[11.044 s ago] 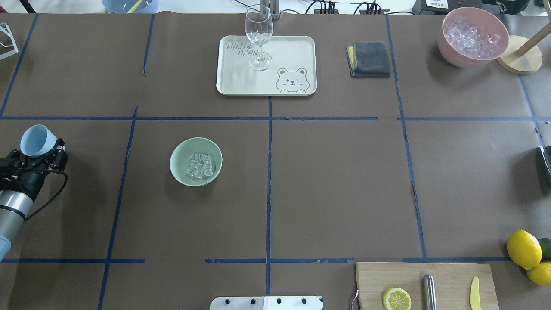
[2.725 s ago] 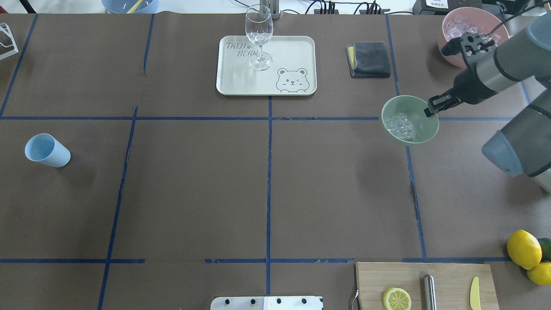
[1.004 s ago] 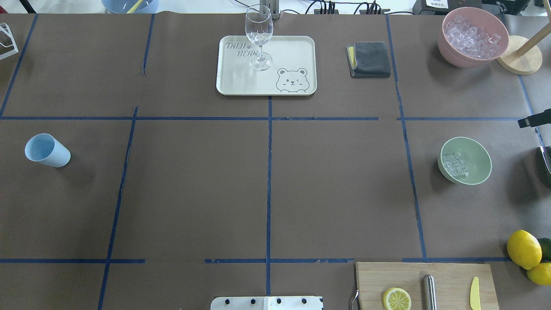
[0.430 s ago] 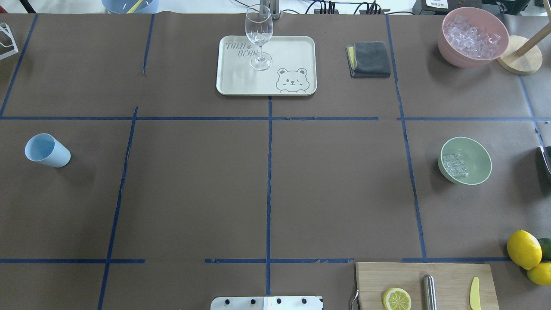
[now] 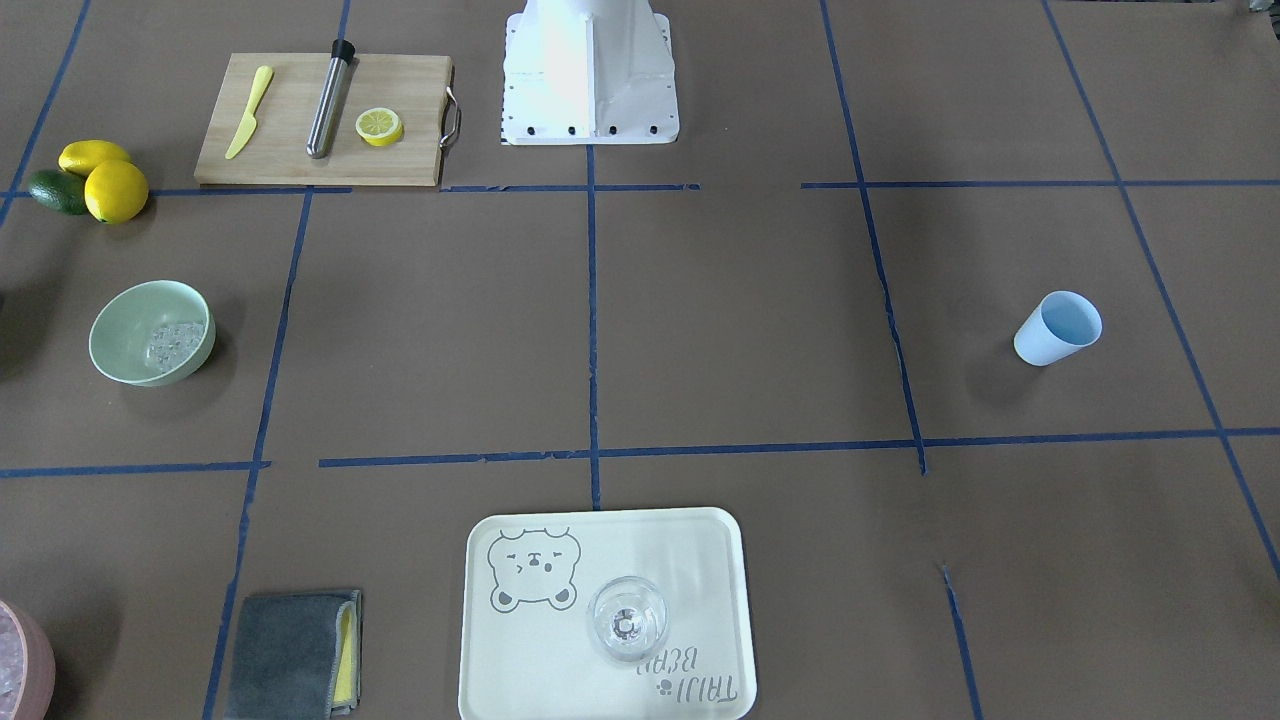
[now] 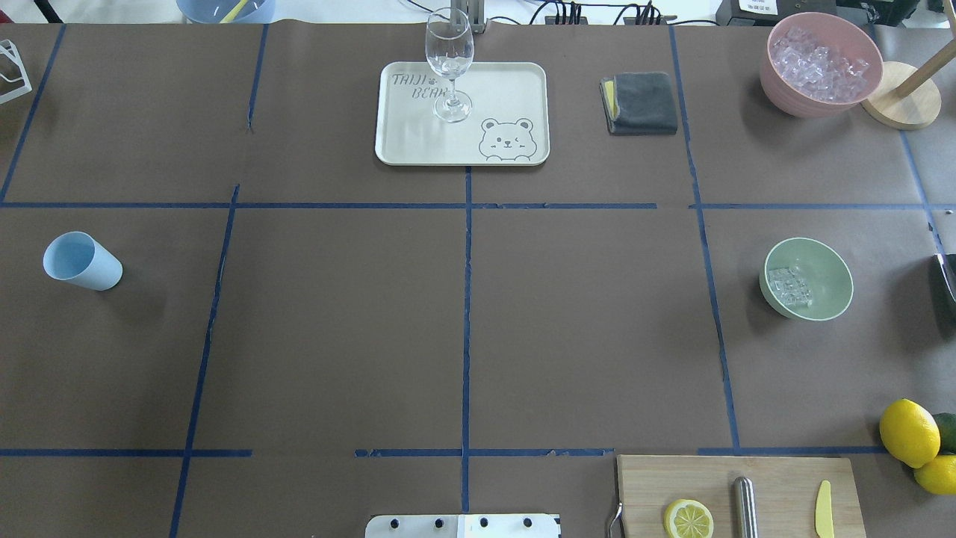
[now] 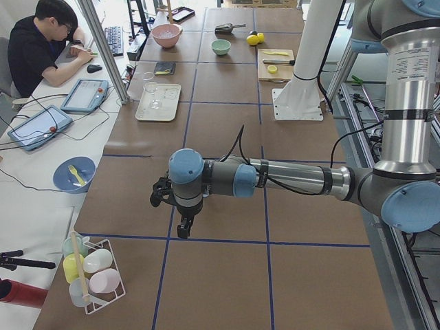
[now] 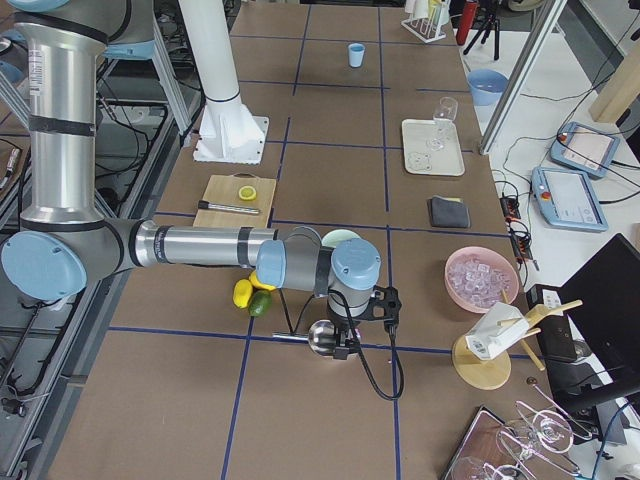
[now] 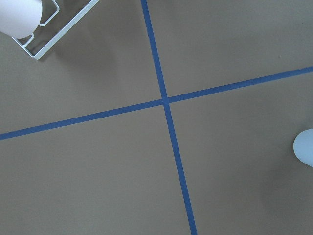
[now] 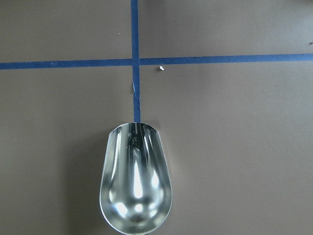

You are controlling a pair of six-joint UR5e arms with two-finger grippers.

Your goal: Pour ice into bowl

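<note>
The pale green bowl point(image 6: 821, 295) stands on the right side of the table, with a handful of clear ice point(image 6: 789, 286) cubes in it; the front-facing view also shows the bowl point(image 5: 120, 335) and the ice point(image 5: 172, 342). Neither gripper appears in the overhead or front-facing view. My left gripper point(image 7: 183, 230) hangs over bare table far from the bowl point(image 7: 221, 47), and I cannot tell whether it is open or shut. My right gripper point(image 8: 345, 345) hovers over a metal scoop point(image 10: 135, 178), short of the bowl point(image 8: 343, 238); its state cannot be told either.
A blue cup point(image 6: 81, 261) stands at the left. At the far right corner sits a pink bowl point(image 6: 792, 101) heaped with ice. A tray point(image 6: 515, 82) carries a wine glass point(image 6: 449, 63). A grey cloth point(image 6: 641, 102), a cutting board point(image 6: 777, 478) and lemons point(image 6: 908, 432) lie around.
The bowl with ice went from left of centre to the right side, carried by my right gripper and then let go. Both arms have left the overhead view.
</note>
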